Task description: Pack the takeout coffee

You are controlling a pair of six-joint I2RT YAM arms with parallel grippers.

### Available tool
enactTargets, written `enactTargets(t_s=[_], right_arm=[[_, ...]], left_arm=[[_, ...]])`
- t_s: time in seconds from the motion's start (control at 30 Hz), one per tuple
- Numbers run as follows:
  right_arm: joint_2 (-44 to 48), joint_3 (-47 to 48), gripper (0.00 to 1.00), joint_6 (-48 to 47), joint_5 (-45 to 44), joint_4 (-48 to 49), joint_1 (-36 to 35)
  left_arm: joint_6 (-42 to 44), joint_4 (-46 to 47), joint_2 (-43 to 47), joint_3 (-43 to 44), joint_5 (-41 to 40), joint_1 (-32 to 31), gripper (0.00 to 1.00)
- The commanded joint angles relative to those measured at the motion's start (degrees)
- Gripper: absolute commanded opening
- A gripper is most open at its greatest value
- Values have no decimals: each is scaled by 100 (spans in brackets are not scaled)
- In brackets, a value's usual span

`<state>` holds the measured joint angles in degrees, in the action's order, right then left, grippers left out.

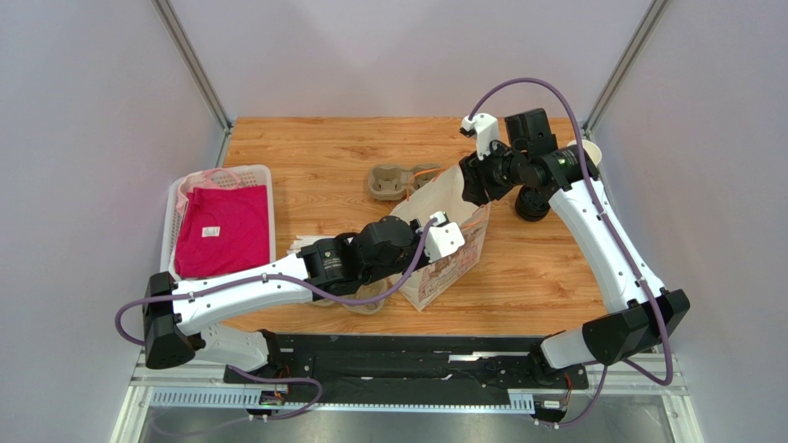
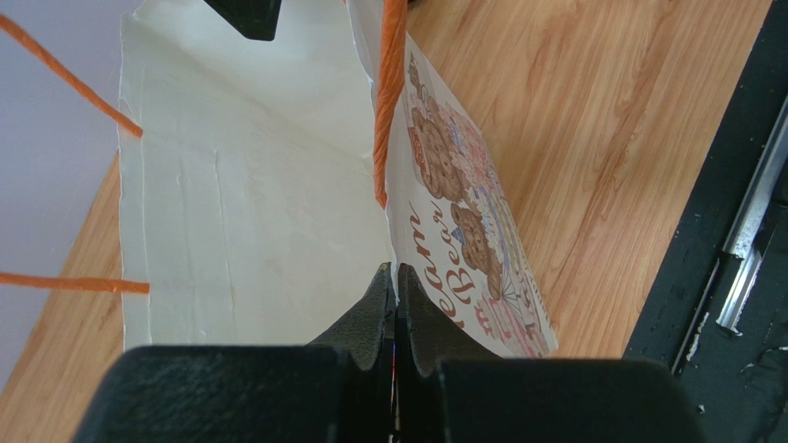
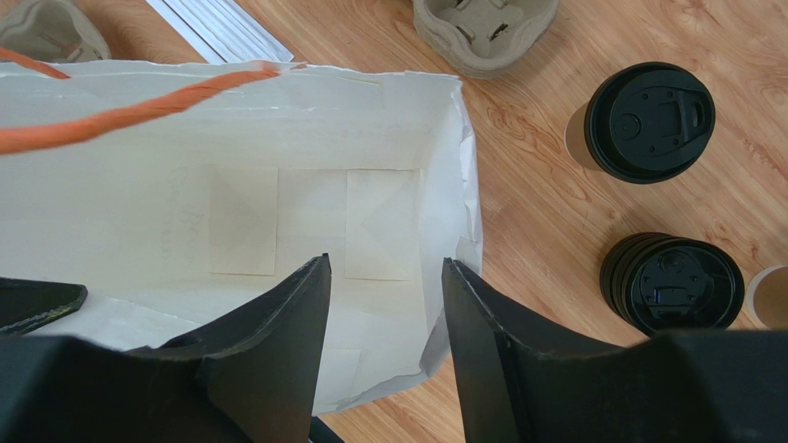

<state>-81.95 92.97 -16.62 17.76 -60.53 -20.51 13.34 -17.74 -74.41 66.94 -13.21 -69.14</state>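
Over the middle of the wooden table [image 1: 324,157] stands a white paper bag [image 3: 231,185], its mouth open upward and its orange cord handle [image 3: 139,106] crossing the top. My left gripper [image 2: 396,286] is clamped tight on the bag's rim at the near wall, the one printed on the outside with bears and lettering, the two black fingers pressed together with the paper between them. My right gripper [image 3: 384,277] hangs above the bag's opening at its right end, its jaws apart with nothing between them; through the gap I see the bag's pale folded bottom. The takeout coffee [image 3: 647,120], a tan paper cup with a round black lid, stands upright on the wood outside the bag, to the right of it in the right wrist view and apart from its wall. Near the coffee sits a stack of black lids [image 3: 672,281]. A moulded pulp cup carrier [image 3: 486,28] lies beyond the bag. At the table's left edge, a white basket [image 1: 231,171] holds a pink cloth [image 1: 222,231].
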Motion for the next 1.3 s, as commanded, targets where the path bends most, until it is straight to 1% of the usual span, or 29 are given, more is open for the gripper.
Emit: enactTargets(t_s=[0.0, 0.07, 0.13, 0.27, 0.37, 0.47, 0.67, 0.7, 0.77, 0.8, 0.83, 0.87, 0.9, 0.93, 1.0, 1.03, 1.07, 1.1, 1.13, 1.17, 1.2, 1.23, 1.27], right_arm=[[-5, 440, 54, -148, -150, -11, -23], [-31, 871, 55, -166, -106, -186, -23], [-84, 1282, 58, -253, -106, -301, -23], [-233, 1514, 64, -552, -412, -564, -23], [-374, 1409, 65, -728, -458, -757, -23], [-453, 1268, 64, -772, -300, -898, -23], [-506, 750, 59, -939, -281, -978, -23], [-515, 645, 58, -957, -308, -961, -23], [-523, 573, 49, -974, -378, -908, -14], [-532, 565, 42, -983, -396, -899, -23], [-532, 564, 23, -983, -405, -881, -14], [-541, 582, 12, -983, -413, -873, -14], [-532, 617, 0, -966, -431, -881, -23], [-532, 678, 0, -966, -457, -873, -23], [-515, 731, 0, -1044, -466, -873, -14], [-436, 740, 0, -1132, -414, -864, -14], [-410, 732, 0, -1211, -379, -864, -14], [-357, 688, 0, -1238, -352, -838, -14], [-330, 661, 0, -1273, -343, -829, -14], [-313, 644, 0, -1317, -343, -794, -14], [-278, 626, 0, -1335, -326, -785, -23], [-269, 591, 0, -1370, -317, -785, -14], [-243, 591, 0, -1387, -299, -776, -14]], left_arm=[[63, 323, 216, -49, -6, -29, 0], [72, 332, 243, -58, -15, -38, 0], [81, 341, 234, -76, -15, -38, 0], [28, 332, 225, -67, -23, -29, 0], [28, 341, 208, -49, -23, -38, 0], [54, 367, 190, -23, -50, -29, 0], [28, 385, 164, 4, -59, -29, 0], [19, 385, 155, -5, -59, -20, 0], [10, 394, 146, -14, -59, -29, 0], [2, 403, 155, -23, -85, -20, 0], [2, 411, 155, -23, -94, -20, 0], [-7, 403, 155, -14, -102, -20, 0], [-33, 403, 155, 3, -172, -20, 0], [-77, 394, 138, 30, -208, -20, 1], [-174, 53, 103, 327, -287, -11, 14], [-313, -506, 111, 825, -113, 128, 39], [-384, -694, 198, 986, 28, 199, 46], [-455, -983, 260, 1136, 160, 269, 61], [-595, -1099, 339, 1364, 396, 322, 68], [-640, -1205, 531, 1435, 503, 349, 72], [-692, -1345, 637, 1480, 582, 349, 81], [-762, -1399, 752, 1515, 835, 340, 85], [-850, -1425, 1014, 1507, 942, 349, 86]])
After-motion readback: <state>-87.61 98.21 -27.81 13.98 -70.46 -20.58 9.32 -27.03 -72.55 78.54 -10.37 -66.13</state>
